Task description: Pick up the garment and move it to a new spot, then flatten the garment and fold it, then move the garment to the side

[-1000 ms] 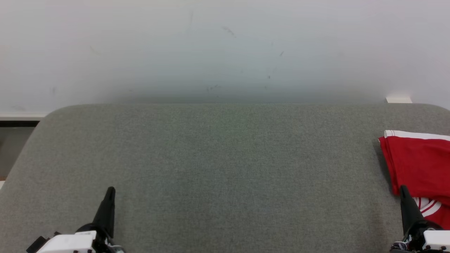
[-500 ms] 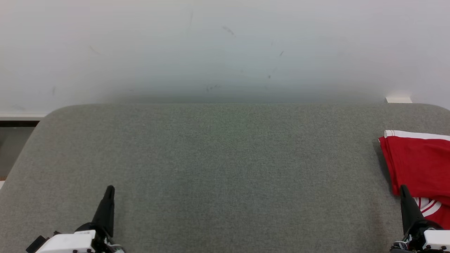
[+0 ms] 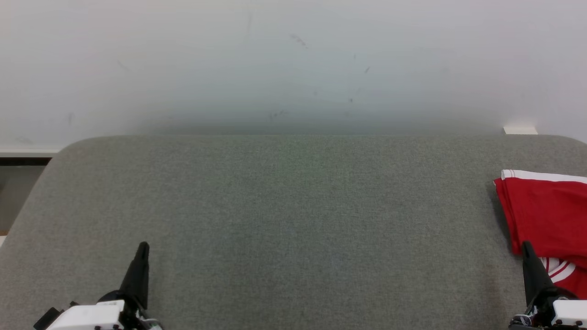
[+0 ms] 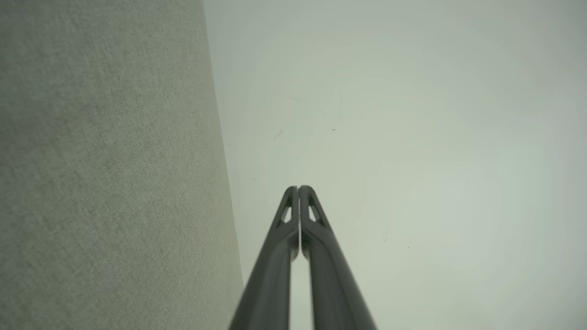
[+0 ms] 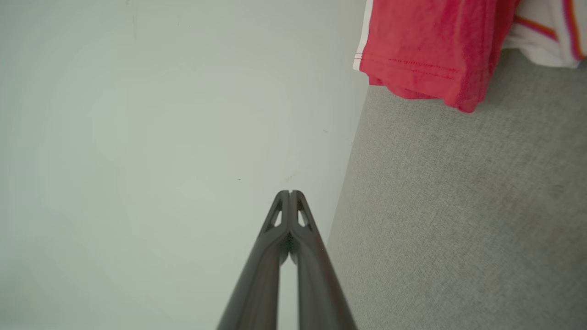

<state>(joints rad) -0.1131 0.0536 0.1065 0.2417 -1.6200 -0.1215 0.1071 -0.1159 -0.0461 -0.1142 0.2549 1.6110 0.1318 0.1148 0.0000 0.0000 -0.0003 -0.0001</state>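
bright, soft, even light, no glare. dim band low on wall (image 3: 293, 114); thin shadow beside garment (image 3: 541, 215) on table (image 3: 275, 206). wrist views slightly soft, edges stretched.

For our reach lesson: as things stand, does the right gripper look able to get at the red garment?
Probably yes: the right gripper, shut, sits beside the red garment on the grey surface, nothing between them; it must open first.

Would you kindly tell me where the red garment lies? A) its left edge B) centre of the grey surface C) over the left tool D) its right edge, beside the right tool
D: the red garment sits at the right edge of the grey surface, by the right tool.
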